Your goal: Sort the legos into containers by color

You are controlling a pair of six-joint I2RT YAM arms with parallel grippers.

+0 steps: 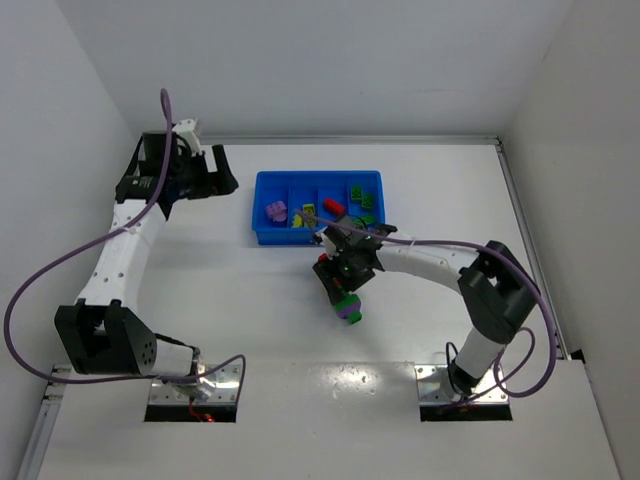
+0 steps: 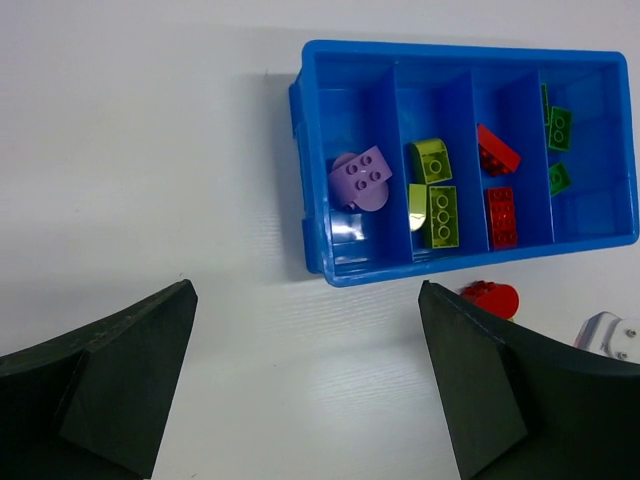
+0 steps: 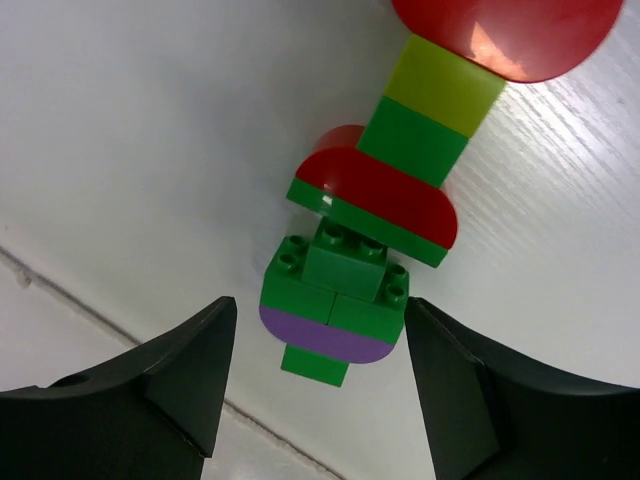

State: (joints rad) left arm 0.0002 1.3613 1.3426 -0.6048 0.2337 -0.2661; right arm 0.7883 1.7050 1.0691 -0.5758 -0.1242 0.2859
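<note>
The right pincer point(image 3: 320, 322) has its fingers apart on either side of a mixed stack of legos point(image 3: 340, 290). There is a clear gap at one finger, while the other is just beside the bricks. The stack lies flat on the white table point(image 1: 250, 300), with green, purple, red and yellow-green pieces in a row and a red dome at one end. It is near of the blue tray point(image 2: 460, 52).

The tray sits at the far middle of the table. From left to right its four containers hold a purple brick point(image 2: 360, 178), yellow-green bricks point(image 2: 437, 205), red bricks point(image 2: 500, 215) and green bricks point(image 2: 558, 127). The stack's red dome point(image 2: 490, 297) lies on the table just near of the tray.

Plain white walls point(image 1: 60, 120) close in the table on the left, far and right sides.

The right arm rises from its near-right base, bends at the elbow and reaches left, with its pincer pointing down. The left arm runs far along the left side. The left pincer point(image 2: 305, 300) is wide apart, holds nothing, and faces the tray.
</note>
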